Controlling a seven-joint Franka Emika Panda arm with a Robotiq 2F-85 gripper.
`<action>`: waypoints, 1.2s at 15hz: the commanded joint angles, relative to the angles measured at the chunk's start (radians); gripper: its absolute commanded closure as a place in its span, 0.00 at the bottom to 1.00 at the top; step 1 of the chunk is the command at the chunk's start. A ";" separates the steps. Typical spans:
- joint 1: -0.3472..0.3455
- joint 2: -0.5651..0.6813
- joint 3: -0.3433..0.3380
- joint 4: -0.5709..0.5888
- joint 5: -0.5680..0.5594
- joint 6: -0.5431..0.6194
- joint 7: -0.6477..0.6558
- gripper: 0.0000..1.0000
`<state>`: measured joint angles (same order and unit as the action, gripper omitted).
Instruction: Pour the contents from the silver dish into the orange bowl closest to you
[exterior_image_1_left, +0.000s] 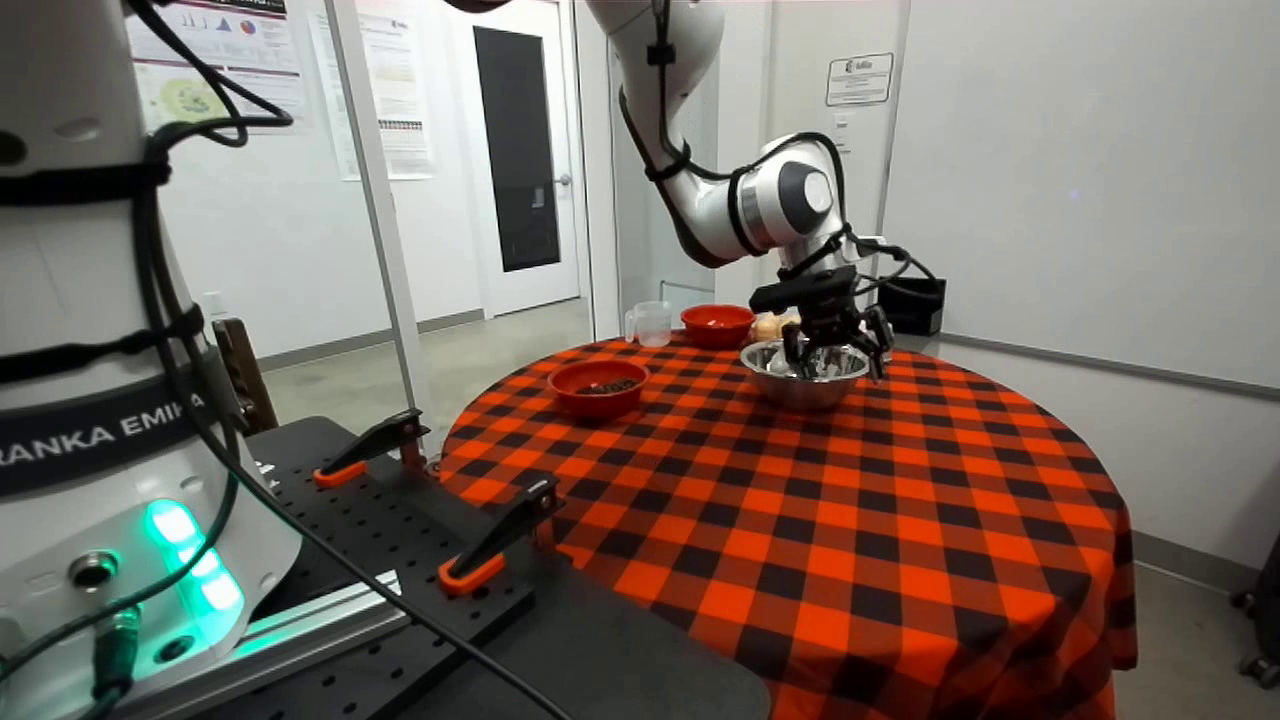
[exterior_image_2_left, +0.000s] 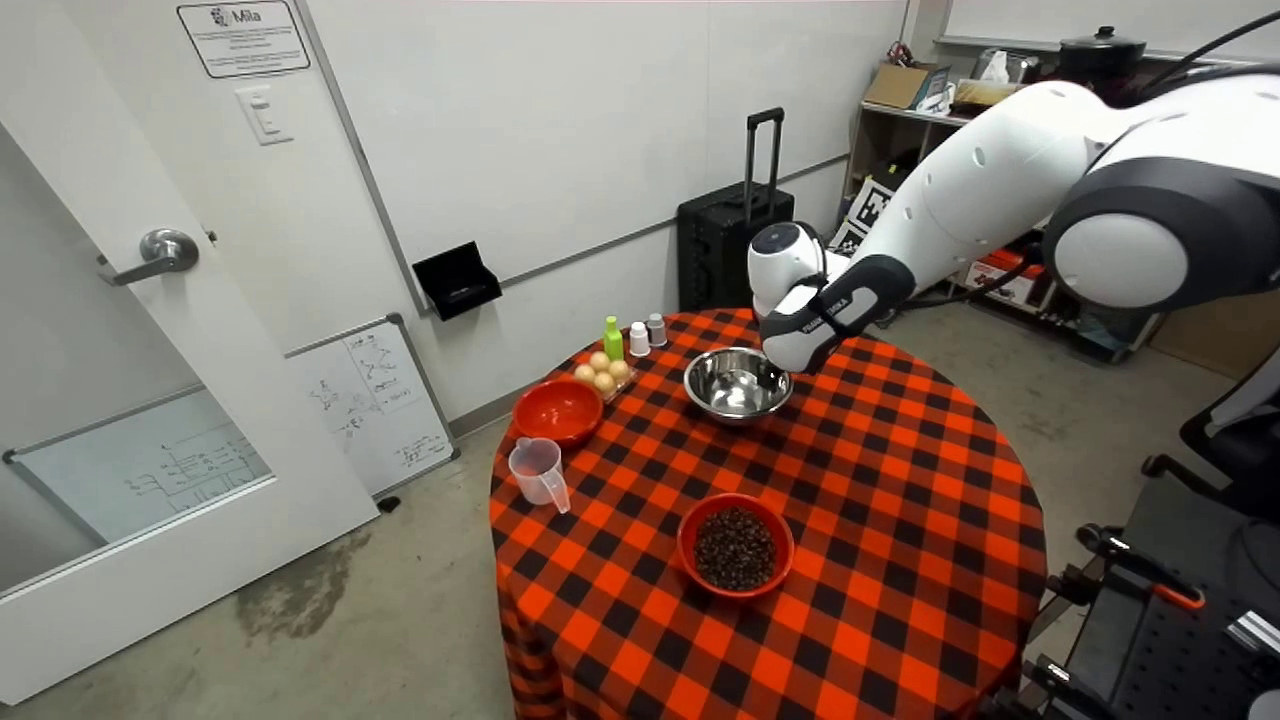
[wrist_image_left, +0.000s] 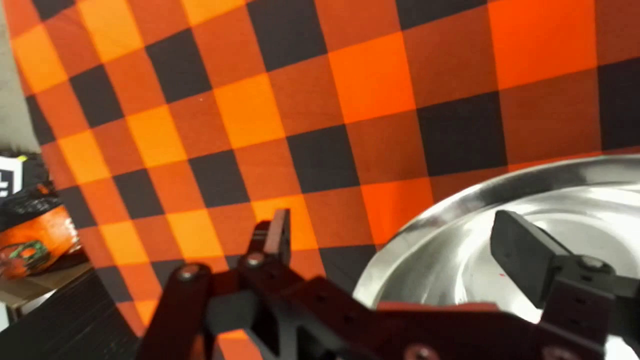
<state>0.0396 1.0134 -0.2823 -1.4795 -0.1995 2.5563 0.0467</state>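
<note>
The silver dish (exterior_image_1_left: 803, 392) is a shiny metal bowl standing upright on the table. In an exterior view its visible inside (exterior_image_2_left: 712, 385) looks bare; the arm's end overlaps its right edge. My gripper (exterior_image_1_left: 838, 362) is at the dish, open. In the wrist view the gripper (wrist_image_left: 390, 216) has one finger over the inside of the dish (wrist_image_left: 435, 220) and the other outside its rim, with gaps on both sides. In an exterior view the fingers are hidden behind the arm. The orange bowl (exterior_image_1_left: 598, 404), apart from the dish, holds dark beans, seen clearly in an exterior view (exterior_image_2_left: 737, 592).
A smaller-looking red-orange bowl (exterior_image_2_left: 558, 412) stands at the table's edge. Near it are a clear measuring cup (exterior_image_2_left: 536, 470), several eggs (exterior_image_2_left: 602, 372), a green bottle (exterior_image_2_left: 613, 342) and two small bottles (exterior_image_2_left: 639, 341). A checked cloth (exterior_image_1_left: 800, 540) covers the round table.
</note>
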 joint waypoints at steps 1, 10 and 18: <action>0.152 -0.156 -0.125 -0.237 -0.185 0.114 0.094 0.00; 0.279 -0.532 -0.183 -0.684 -0.316 0.270 0.265 0.00; 0.296 -0.933 -0.188 -1.134 -0.433 0.574 0.214 0.00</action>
<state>0.3331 0.2769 -0.4713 -2.4237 -0.5857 3.0917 0.3056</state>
